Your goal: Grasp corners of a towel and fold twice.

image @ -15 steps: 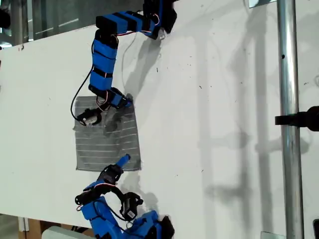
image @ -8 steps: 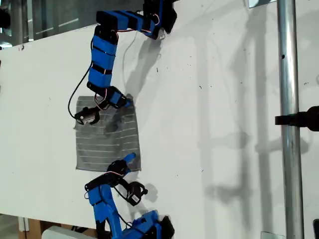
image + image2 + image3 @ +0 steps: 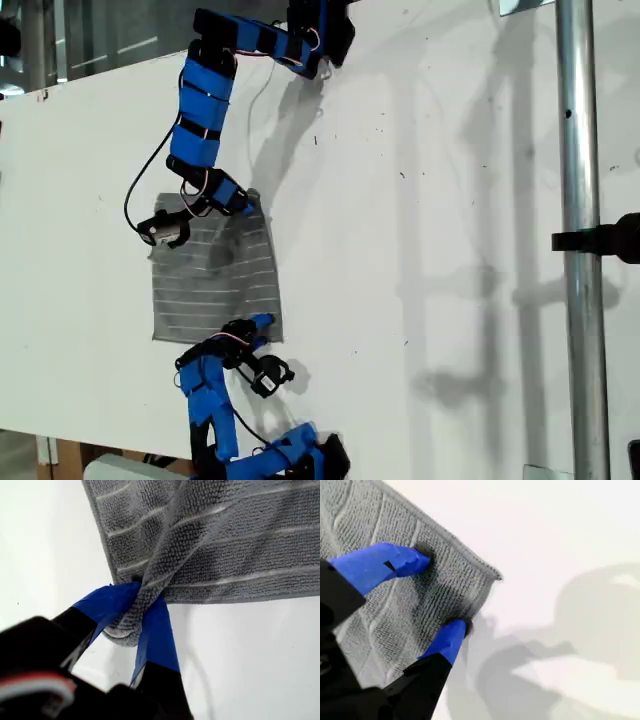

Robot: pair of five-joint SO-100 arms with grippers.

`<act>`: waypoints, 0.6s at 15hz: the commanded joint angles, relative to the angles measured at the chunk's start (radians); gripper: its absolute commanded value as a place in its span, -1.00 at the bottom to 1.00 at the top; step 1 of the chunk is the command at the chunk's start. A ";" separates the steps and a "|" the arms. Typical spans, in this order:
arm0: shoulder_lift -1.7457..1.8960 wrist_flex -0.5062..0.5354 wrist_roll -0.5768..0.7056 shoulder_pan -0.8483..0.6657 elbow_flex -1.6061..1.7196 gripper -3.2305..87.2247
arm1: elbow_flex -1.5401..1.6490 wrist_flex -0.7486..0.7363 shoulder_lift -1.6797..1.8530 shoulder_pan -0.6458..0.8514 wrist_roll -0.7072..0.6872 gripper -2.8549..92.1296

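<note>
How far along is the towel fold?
Done: my first gripper is shut on one corner of the towel, cloth bunched between its jaws. In hand: my second gripper straddles another corner, jaws open. Left: close it, then both folds; the towel lies flat.

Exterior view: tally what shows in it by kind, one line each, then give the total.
towel: 1
arms: 2
table: 1
pole: 1
clamp: 1
Total: 6
</note>
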 commanded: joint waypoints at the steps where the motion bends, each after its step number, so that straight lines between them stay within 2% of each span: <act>1: -0.041 0.034 0.006 0.017 -0.048 -0.99 | -0.003 0.005 0.086 -0.003 0.003 -0.94; 3: -0.011 0.026 0.009 0.028 -0.032 -0.99 | -0.002 0.002 0.084 0.000 0.002 -0.94; 5: 0.054 0.069 -0.015 0.080 -0.032 -0.99 | 0.003 0.000 0.072 -0.006 0.006 -0.94; 7: 0.190 0.117 -0.078 0.172 0.002 -0.99 | 0.026 0.005 0.071 -0.049 0.011 -0.94; 9: 0.333 0.097 -0.163 0.273 0.100 -0.99 | 0.072 -0.003 0.049 -0.121 0.040 -0.94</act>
